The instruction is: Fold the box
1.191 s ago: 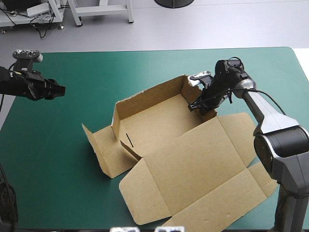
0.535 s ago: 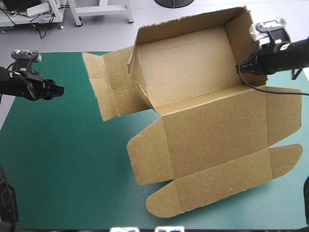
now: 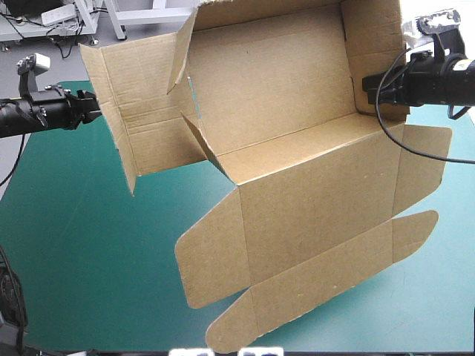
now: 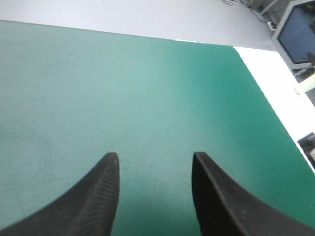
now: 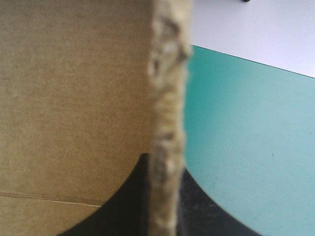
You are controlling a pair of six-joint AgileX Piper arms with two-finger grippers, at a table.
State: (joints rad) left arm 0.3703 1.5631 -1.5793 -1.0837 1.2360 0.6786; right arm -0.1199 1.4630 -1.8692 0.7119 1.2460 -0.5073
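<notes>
The brown box point(image 3: 297, 148) hangs in the air above the table's far half, clear of the teal-green cover point(image 3: 89, 259), carried by one end. The right gripper point(image 3: 369, 83), over the far right corner, is clamped on the box's right end wall, with the board's edge pinched between its black fingers. The left gripper point(image 3: 93, 111), by the table's left edge, has its fingers apart and empty. Its tips are near the box's left flap point(image 3: 126, 119) but, as far as I can tell, not touching it. The job looks about half done: the back wall and right end wall stand up, while the left end splays out untucked and the lid point(image 3: 319, 222) hangs flat (its rounded side tabs are unfolded too). The box's long axis runs left to right along the far edge, and its hollow is tipped toward the near edge.
</notes>
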